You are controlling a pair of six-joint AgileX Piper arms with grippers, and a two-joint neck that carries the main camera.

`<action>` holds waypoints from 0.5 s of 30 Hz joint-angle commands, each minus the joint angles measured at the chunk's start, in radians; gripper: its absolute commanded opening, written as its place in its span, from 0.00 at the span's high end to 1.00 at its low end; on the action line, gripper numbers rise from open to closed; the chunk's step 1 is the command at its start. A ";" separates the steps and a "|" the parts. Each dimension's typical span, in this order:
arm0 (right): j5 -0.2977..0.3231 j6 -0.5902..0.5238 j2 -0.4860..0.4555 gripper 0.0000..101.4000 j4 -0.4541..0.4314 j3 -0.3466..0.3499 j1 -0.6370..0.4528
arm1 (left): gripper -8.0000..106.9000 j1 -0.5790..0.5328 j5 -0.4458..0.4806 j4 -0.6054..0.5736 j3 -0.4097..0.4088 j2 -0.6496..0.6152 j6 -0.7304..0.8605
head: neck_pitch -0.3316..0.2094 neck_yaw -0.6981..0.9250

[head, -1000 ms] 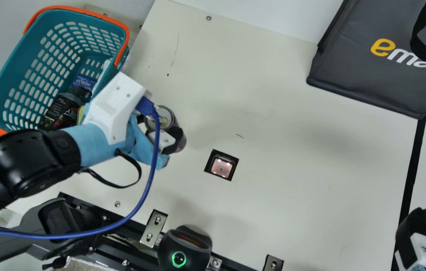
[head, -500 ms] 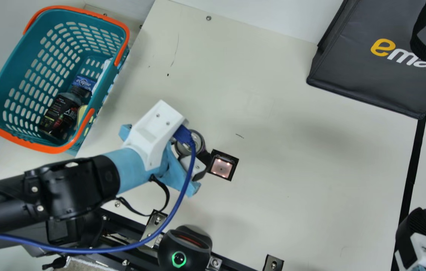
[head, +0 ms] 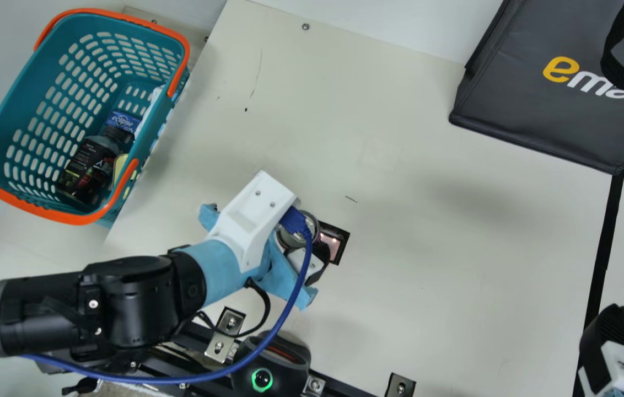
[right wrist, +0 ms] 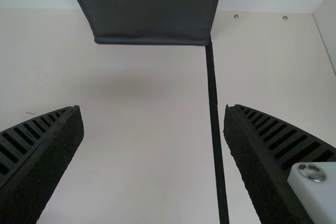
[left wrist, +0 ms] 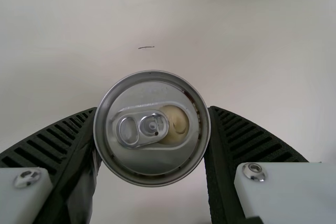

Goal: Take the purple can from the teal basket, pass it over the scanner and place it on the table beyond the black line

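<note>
Left gripper (head: 303, 238) holds the purple can (head: 290, 239) near the scanner (head: 336, 243)

Main view: we register bright, diffuse light across cream table (head: 455, 286). Soft-edged shadow lies beside teal basket (head: 149, 135); faint shading crosses table surface. Scanner window (head: 334, 243) glows pinkish with bright spots; green ring (head: 270, 381) is lit. Left wrist view: we note muted reflections on purple can's lid (left wrist: 152, 161), small glints on pull tab (left wrist: 128, 131). Right wrist view: we observe soft shading near shopping bag (right wrist: 152, 17).
</note>
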 commanded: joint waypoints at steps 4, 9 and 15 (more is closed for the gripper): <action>0.000 0.000 0.000 0.06 0.000 0.000 0.000 | 0.90 -0.014 -0.017 0.026 0.007 0.019 -0.038 | -0.029 0.002; 0.000 0.000 0.000 0.06 0.000 0.000 0.000 | 0.76 -0.026 -0.034 0.051 0.015 0.038 -0.067 | -0.029 0.002; 0.000 0.000 0.000 0.06 0.000 0.000 0.000 | 0.58 -0.031 -0.057 0.068 0.025 0.054 -0.094 | -0.029 0.002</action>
